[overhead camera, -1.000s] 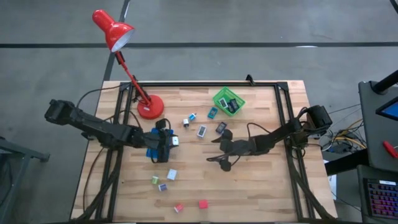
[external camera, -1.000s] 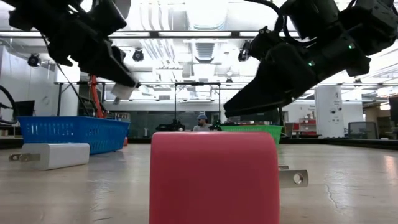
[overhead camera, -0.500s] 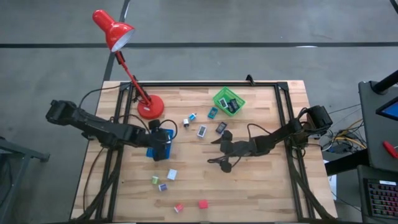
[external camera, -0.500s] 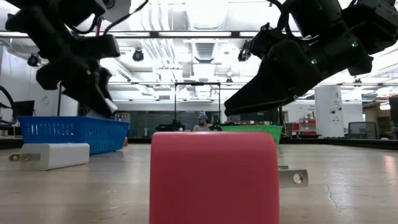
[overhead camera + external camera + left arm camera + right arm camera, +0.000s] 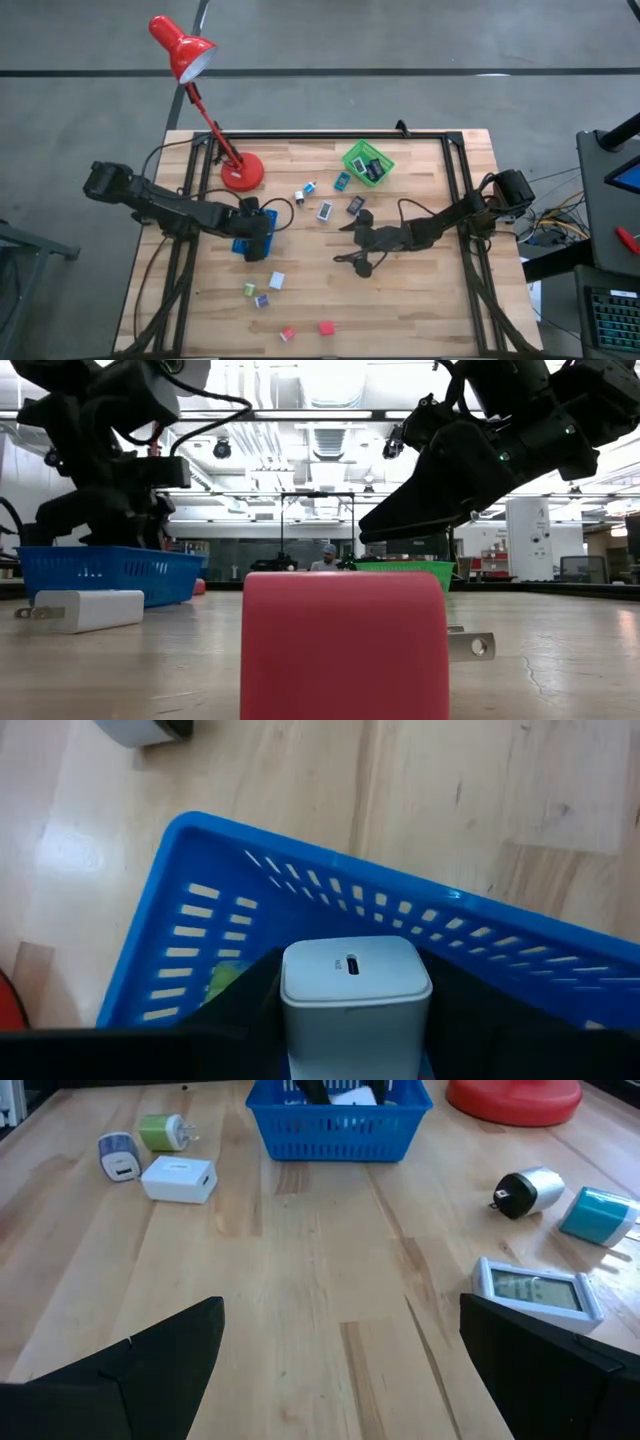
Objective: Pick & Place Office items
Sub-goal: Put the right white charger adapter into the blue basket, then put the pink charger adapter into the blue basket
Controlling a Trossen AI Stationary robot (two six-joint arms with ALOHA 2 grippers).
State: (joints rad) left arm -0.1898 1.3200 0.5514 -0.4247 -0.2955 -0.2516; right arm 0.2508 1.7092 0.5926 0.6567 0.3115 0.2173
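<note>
Fingers of the left gripper [image 5: 355, 1050] are clamping a white charger block [image 5: 355, 982] and holding it just above the blue tray [image 5: 200, 860], presumably so it can drop inside; something green seems to be lying in the tray already, though a gripper finger is hiding most of it. Across the bench [image 5: 420, 300], the right gripper [image 5: 358, 247] is hovering with fingers spread wide, gripping nothing, near a flat grey piece [image 5: 535, 1292]. Loose blocks are waiting nearby: a white one [image 5: 277, 281], a red one [image 5: 326, 327]. A green basket [image 5: 368, 162] is sitting apart, holding dark pieces.
</note>
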